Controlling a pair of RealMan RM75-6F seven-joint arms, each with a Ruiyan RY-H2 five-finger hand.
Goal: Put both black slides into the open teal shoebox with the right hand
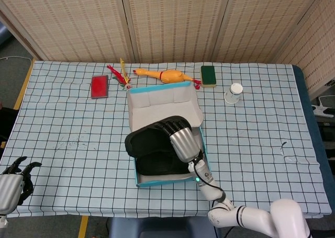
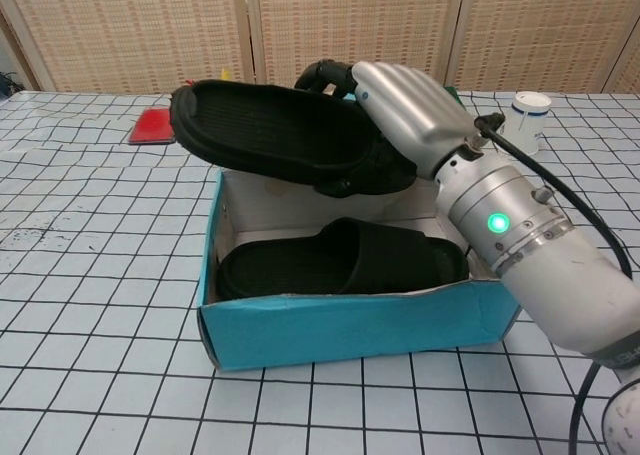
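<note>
An open teal shoebox (image 1: 167, 179) (image 2: 350, 330) sits mid-table. One black slide (image 2: 340, 263) (image 1: 159, 166) lies flat inside it along the front wall. My right hand (image 1: 180, 137) (image 2: 405, 105) grips the second black slide (image 2: 270, 130) (image 1: 146, 139) by its strap end and holds it in the air over the box, heel pointing left past the left wall. My left hand (image 1: 13, 183) rests at the table's near left corner, fingers apart, holding nothing.
Behind the box lie a rubber chicken (image 1: 162, 76), a red and yellow toy (image 1: 120, 76), a red flat case (image 1: 99, 86) (image 2: 157, 125) and a green sponge (image 1: 209, 75). A white cup (image 1: 233, 93) (image 2: 524, 115) stands at the back right.
</note>
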